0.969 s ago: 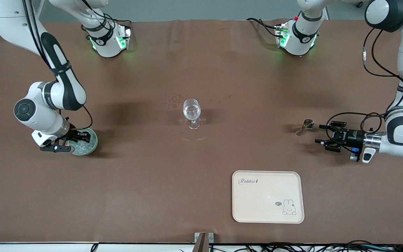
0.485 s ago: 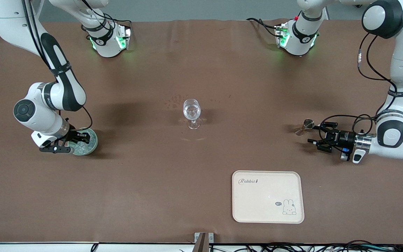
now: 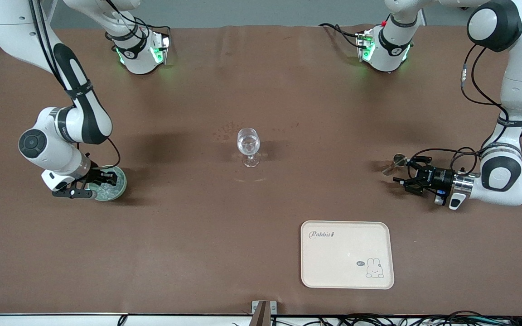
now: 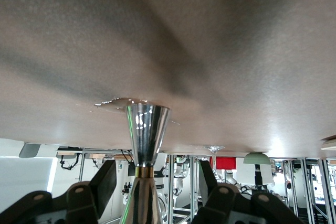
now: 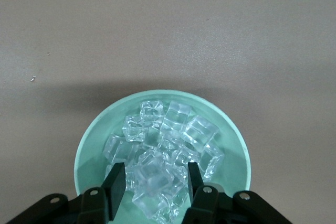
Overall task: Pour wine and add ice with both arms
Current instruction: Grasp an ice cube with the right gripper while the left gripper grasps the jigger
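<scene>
A clear stemmed glass [image 3: 248,146] stands mid-table. A small metal jigger [image 3: 398,160] stands toward the left arm's end. In the left wrist view the jigger [image 4: 146,135] sits between the fingers of my open left gripper [image 4: 152,192], with a gap on each side. In the front view the left gripper [image 3: 405,170] lies level beside it. A green bowl [image 3: 121,179] of ice [image 3: 106,186] sits toward the right arm's end. My right gripper [image 3: 99,179] is open and just above the ice in the bowl [image 5: 89,145]. Its fingers [image 5: 116,181] are spread over several cubes of the ice [image 5: 157,177].
A cream tray [image 3: 347,253] with a rabbit print lies nearer the front camera than the jigger. The two green-lit arm bases [image 3: 142,53] stand along the table edge farthest from the front camera. The stemmed glass shows small in the left wrist view [image 4: 214,149].
My left gripper has slid toward the jigger, from beside it to around it, still open. My right gripper has barely moved over the bowl.
</scene>
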Tool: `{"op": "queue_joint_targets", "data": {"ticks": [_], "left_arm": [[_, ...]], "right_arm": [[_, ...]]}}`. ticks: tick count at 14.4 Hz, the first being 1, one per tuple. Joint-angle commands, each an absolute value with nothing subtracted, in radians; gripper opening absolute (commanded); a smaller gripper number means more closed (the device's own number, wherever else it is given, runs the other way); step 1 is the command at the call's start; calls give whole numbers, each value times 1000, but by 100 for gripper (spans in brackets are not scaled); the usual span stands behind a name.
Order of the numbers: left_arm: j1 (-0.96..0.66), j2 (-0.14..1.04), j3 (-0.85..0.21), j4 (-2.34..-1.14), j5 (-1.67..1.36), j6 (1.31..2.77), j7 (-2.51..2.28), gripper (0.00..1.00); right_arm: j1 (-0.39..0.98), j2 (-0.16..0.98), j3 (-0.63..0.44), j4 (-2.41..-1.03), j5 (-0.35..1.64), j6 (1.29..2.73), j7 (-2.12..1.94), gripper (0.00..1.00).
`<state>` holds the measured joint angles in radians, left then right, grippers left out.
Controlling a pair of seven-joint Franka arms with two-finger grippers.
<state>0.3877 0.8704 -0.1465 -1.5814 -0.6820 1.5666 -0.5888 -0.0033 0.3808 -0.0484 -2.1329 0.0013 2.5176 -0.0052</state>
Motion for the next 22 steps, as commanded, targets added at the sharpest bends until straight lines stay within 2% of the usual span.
{"op": "queue_joint_targets", "data": {"ticks": [1,7,9,10,12,16,19,21,22], "left_arm": [[390,868,-149,-1597,-701,1551,-586,71],[387,868,-160,-1606,-699,1545,-584,66],[387,870,-161,-1606,-699,1545,-583,64],[387,871,-160,-1606,-699,1545,-583,62],[388,870,-160,-1608,-699,1545,-575,55],[388,871,-161,-1609,-699,1545,-560,44],[391,870,-160,-1612,-699,1545,-543,28],[394,871,-160,-1612,-699,1545,-528,23],[394,871,-160,-1612,-699,1545,-526,19]], "right_arm": [[3,393,-48,-2125,18,2522,5,52],[2,393,-48,-2129,18,2520,5,49],[2,393,-48,-2129,18,2522,5,39],[2,393,-48,-2129,18,2520,5,37],[2,393,-48,-2129,18,2516,5,35],[0,393,-48,-2123,18,2514,5,20],[0,393,-48,-2118,18,2513,3,14],[2,391,-48,-2106,18,2505,2,8],[2,391,-48,-2079,20,2456,2,5]]}}
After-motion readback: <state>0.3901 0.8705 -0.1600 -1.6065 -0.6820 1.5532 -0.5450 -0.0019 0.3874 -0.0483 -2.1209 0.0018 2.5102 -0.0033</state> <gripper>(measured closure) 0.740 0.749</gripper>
